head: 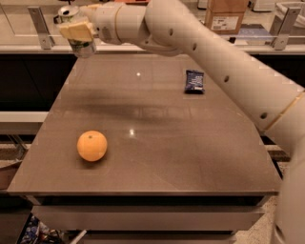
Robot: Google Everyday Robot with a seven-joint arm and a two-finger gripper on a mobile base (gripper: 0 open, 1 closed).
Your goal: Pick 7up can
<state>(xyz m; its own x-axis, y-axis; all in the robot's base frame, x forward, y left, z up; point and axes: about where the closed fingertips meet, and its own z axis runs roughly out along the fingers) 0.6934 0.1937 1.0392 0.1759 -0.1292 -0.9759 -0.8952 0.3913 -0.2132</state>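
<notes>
The 7up can (81,46), white-silver with green markings and a silver top, hangs in the air above the table's far left corner. My gripper (76,29) is shut on the 7up can around its upper half, with cream finger pads (77,31) across its front. The can's bottom is clear of the table (157,157). My white arm reaches in from the right across the top of the view.
An orange (92,146) lies on the table at the front left. A dark blue snack packet (194,81) lies at the back right. A counter with metal posts and a cardboard box (226,14) runs behind the table.
</notes>
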